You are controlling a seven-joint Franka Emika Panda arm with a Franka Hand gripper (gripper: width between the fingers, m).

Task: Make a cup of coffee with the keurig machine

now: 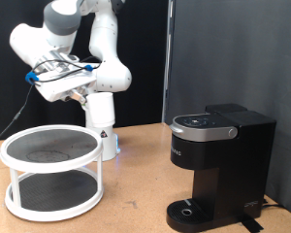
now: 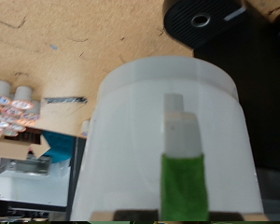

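1. Nearest to us in the wrist view is the cup, white and cylindrical, filling most of the picture. One green-padded finger lies against its wall, so we judge the jaws to be clenched on the cup, though we see only that one finger and not its partner.

2. In the exterior view the gripper hangs high at the view's upper left, well above the table. The cup itself we can make out there, hanging just below the fingers.

3. Below the gripper in the exterior view, at the view's left, stands a white two-tier rack. It is apart from the hand, with nothing visibly on it.

4. Farther off is the machine, black and boxy, at the exterior view's right, its lid down and its round drip base bare. In the wrist view that base shows beyond the cup's rim.

5. The relation that matters: the cup's long axis runs at a slant to the fingers, and the drip base lies past the cup's far rim in the wrist view. From the exterior view it lies well to the right of the gripper and much lower.

6. Also in the wrist view, small pods sit off to one side, untouched.
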